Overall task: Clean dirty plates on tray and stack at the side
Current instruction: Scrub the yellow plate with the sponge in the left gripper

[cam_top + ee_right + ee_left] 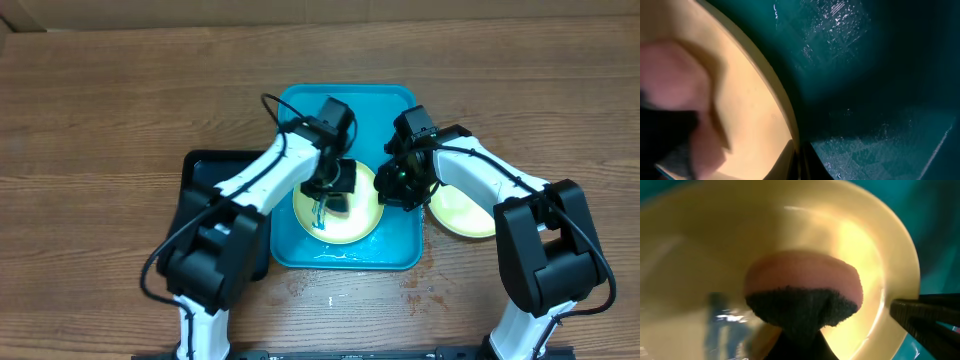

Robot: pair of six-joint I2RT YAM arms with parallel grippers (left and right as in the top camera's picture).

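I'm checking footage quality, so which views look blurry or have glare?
Overhead: sharp and evenly lit, small wet glints on the tray. Left wrist: sponge close and soft-edged, bright glare on the plate beside it. Right wrist: darkest; pink sponge at left is a blur, tray shadowed with speckled highlights.

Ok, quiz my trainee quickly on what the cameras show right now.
1. True or false: the left gripper holds a sponge on a plate in the turquoise tray.
2. The other plate lies: A stacked on the first; B on the table right of the turquoise tray; C in a gripper.
3. Fill in: the scrubbed plate's smear is dark ___.
Key: 1 true; 2 B; 3 blue-green.
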